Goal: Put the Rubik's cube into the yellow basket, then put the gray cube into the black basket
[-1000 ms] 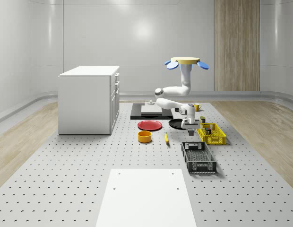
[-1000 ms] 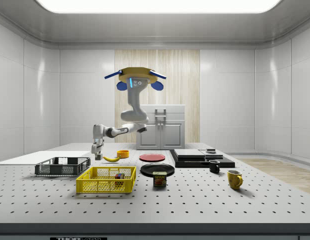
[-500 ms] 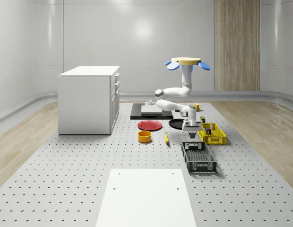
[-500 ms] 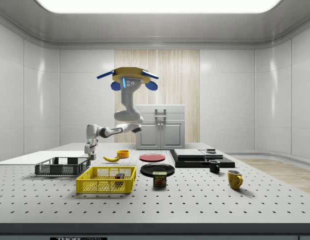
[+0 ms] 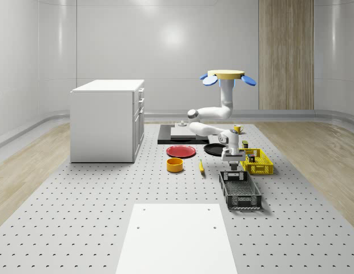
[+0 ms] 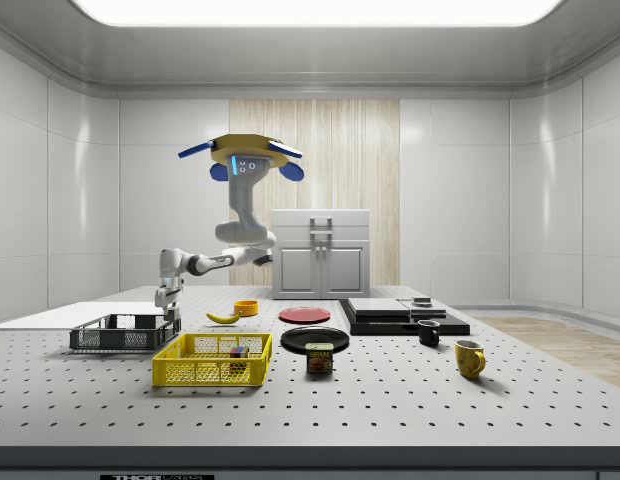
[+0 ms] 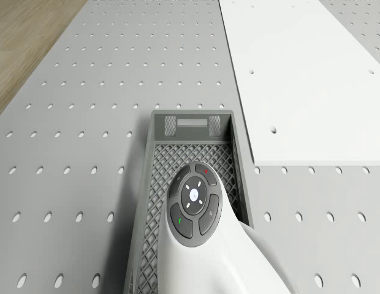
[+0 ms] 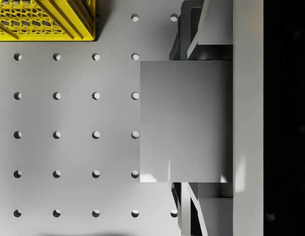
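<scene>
claw [image 5: 233,166] moved over black basket [image 5: 241,191] end | grips gray cube [image 8: 186,121]

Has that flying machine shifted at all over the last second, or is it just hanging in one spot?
Yes. In the side view the drone has drifted toward that view's left, away from the cabinet, bringing its gripper to the black basket.

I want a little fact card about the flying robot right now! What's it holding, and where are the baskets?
drone: hovers above the table
gripper: shut on the gray cube, at the black basket's near end
black basket: no cube in it yet
yellow basket: holds the Rubik's cube
</scene>
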Available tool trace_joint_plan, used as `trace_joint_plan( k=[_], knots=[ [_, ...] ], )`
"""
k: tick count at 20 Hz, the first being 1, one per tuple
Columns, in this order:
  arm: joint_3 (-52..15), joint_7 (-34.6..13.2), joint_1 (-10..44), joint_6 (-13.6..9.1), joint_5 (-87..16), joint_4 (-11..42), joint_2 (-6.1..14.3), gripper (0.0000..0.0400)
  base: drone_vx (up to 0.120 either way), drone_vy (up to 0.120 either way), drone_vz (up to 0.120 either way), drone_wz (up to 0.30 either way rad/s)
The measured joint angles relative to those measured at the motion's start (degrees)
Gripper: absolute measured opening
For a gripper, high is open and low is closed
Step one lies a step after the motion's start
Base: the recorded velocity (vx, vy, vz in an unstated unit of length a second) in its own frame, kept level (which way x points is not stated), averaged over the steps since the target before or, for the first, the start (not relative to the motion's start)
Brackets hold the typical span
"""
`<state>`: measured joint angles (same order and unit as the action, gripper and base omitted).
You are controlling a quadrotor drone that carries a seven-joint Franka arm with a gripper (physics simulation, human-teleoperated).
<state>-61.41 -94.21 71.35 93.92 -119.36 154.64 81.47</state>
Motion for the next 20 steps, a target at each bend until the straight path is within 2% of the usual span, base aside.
trace_joint_plan(
  k=[1,18,20],
  knots=[
    [0.0,0.0,0.0,0.0,0.0,0.0,0.0,0.0250,0.120,0.000,0.120,0.000],
    [0.1,0.1,-0.1,-0.2,-0.2,0.0,-0.2,0.0250,0.120,0.000,0.000,0.000],
    [0.6,0.1,0.0,0.1,-0.7,-0.3,-0.3,0.0250,0.020,0.000,0.000,0.000]
  ],
)
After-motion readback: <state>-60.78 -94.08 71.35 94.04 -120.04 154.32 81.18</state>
